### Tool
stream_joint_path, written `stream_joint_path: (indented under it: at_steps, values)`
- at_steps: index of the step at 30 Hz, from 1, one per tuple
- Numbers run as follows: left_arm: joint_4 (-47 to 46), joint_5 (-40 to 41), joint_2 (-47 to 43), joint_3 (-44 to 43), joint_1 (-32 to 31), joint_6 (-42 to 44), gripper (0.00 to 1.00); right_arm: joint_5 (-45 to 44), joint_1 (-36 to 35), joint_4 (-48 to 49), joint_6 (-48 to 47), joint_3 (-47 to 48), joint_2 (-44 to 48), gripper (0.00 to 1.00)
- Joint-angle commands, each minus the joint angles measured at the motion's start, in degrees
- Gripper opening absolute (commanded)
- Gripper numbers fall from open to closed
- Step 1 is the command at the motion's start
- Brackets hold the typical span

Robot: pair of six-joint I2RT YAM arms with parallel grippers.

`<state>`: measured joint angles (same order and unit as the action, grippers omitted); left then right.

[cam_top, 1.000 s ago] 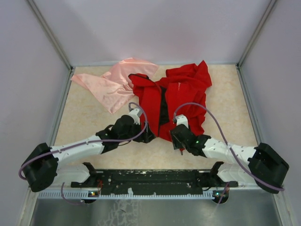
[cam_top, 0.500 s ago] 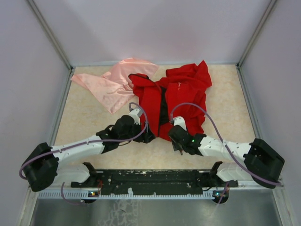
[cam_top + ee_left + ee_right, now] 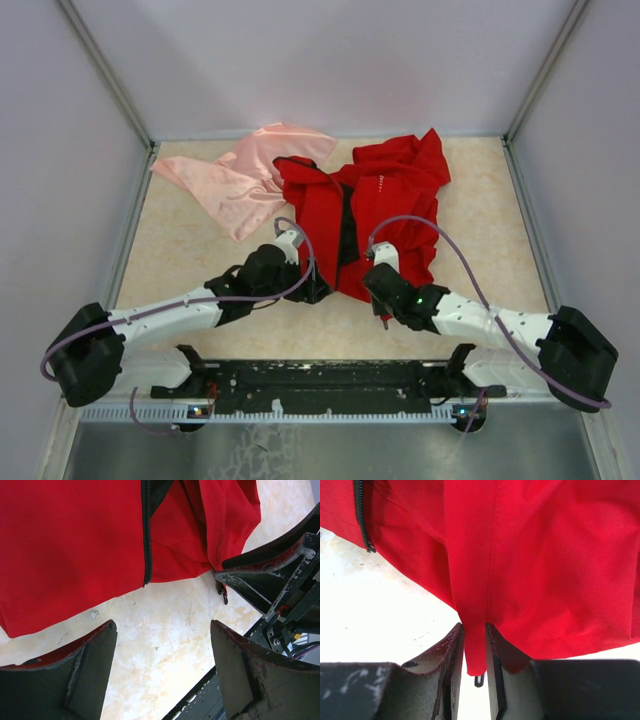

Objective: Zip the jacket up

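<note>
Right wrist view is showing the right claw (image 3: 474, 630) pinching the jacket (image 3: 545, 555) at its hem on the table (image 3: 370, 605) — the left claw (image 3: 162, 645), gaping wide, should be gripping the other zipper edge (image 3: 146, 540) squarely.

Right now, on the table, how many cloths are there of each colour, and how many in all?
Red: 1, the jacket
Pink: 1, a cloth
Total: 2
</note>
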<state>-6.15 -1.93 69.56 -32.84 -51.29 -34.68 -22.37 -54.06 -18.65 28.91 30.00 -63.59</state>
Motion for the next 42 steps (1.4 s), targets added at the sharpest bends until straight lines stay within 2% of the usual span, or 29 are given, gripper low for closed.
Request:
stream_joint_path:
  at_steps: [1, 4, 11, 17, 21, 23, 30, 42]
  values:
    - [-1.82, -0.68, -0.76, 0.32, -0.39, 0.29, 0.8, -4.21, 0.35, -0.62, 2.1, 0.57, -0.18, 0.24]
    - [-1.84, -0.7, -0.74, 0.33, -0.36, 0.28, 0.8, -5.27, 0.35, -1.27, 2.67, 0.81, -0.68, 0.27]
    - [-1.8, -0.64, -0.41, 0.26, -0.36, 0.41, 0.8, -3.03, 0.32, -0.51, 1.59, 1.59, -3.75, 0.44]
    - [-1.84, -0.67, -0.37, 0.41, -0.35, 0.4, 0.8, -3.17, 0.27, -0.43, 2.14, 1.79, -5.73, 0.45]
    - [-1.82, -0.59, -0.64, 0.65, -0.38, 0.34, 0.8, -4.24, 0.27, -1.45, 3.0, 1.67, -4.5, 0.34]
    - [-1.88, -0.68, -0.74, 0.74, -0.37, 0.4, 0.8, -3.75, 0.27, -1.42, 3.01, 1.36, -3.18, 0.25]
    - [-3.19, -2.4, -0.65, 1.11, -0.38, -0.01, 0.78, 2.77, 1.58, 4.32, 2.61, -1.91, 2.26, 0.0]
    - [-10.29, -10.28, -0.5, 2.72, -0.34, -1.45, 0.77, 17.46, 2.97, 22.58, 1.86, -8.74, 9.71, 0.0]
